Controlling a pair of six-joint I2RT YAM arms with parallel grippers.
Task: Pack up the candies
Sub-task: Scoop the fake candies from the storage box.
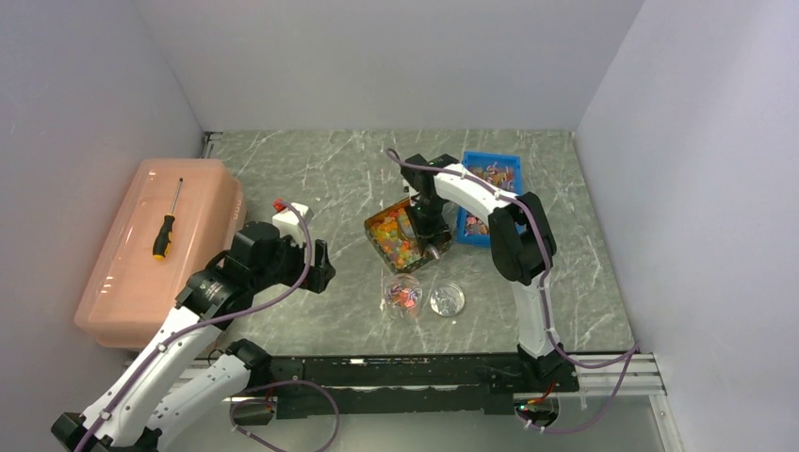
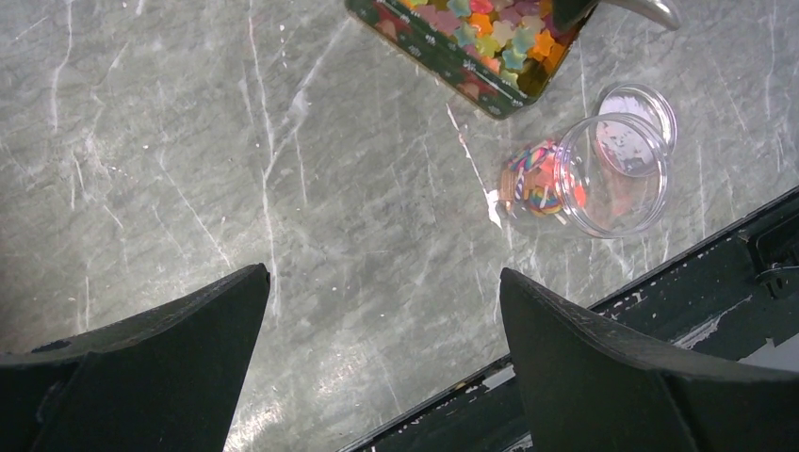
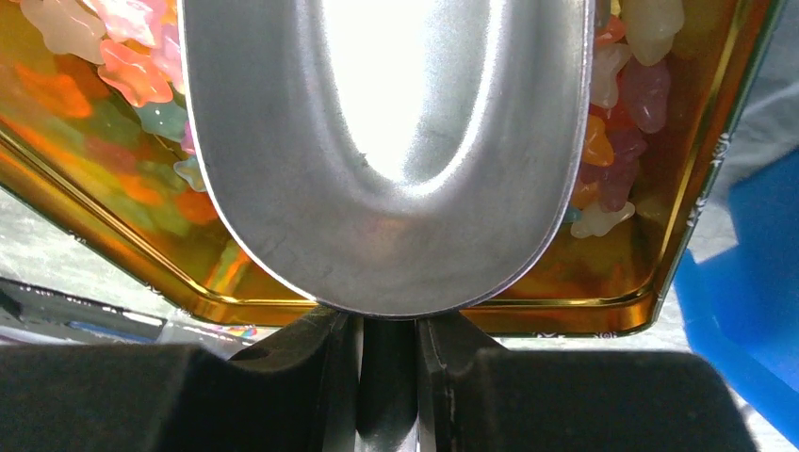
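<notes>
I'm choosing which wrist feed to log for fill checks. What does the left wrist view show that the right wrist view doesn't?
Only the left wrist view: the clear jar holding a few candies, a lid beside it on the marble table, and the left end effector, open and empty. Only the right wrist view: the inside of the metal scoop, empty, its handle clamped by the right end effector, plus a blue bin at the right edge. Both: the gold-lined tin of mixed candies.
</notes>
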